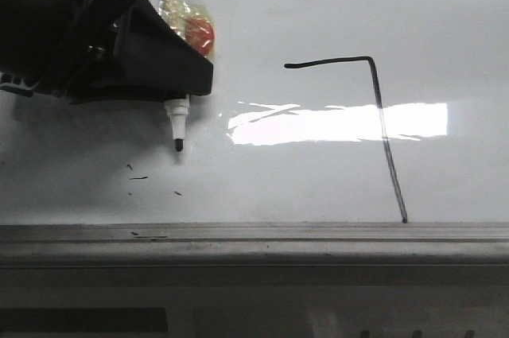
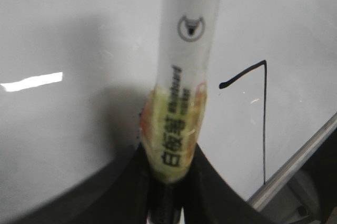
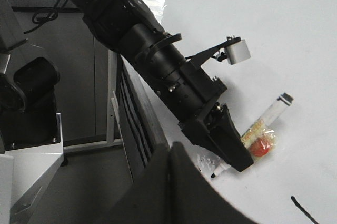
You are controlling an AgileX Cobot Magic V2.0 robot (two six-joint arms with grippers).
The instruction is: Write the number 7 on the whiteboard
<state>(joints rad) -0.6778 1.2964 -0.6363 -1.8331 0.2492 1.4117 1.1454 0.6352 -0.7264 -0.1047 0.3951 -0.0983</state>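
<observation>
The number 7 (image 1: 374, 107) sits right of the whiteboard's (image 1: 318, 4) middle, its downstroke reaching the near ledge (image 1: 254, 235). The left gripper's fingers (image 2: 131, 182) pinch a marker (image 1: 178, 127), its tip seemingly just off the board near the left edge. Only the right wrist view shows the right gripper (image 3: 171, 182), its dark fingers apparently pressed together, though cut off.

A thin black number 7 (image 1: 374, 115) stands finished on the glossy whiteboard (image 1: 318, 4)

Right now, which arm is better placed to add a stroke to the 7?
Left. Its gripper is shut on the marker, tip just off the whiteboard beside the 7. The right gripper holds no marker.
</observation>
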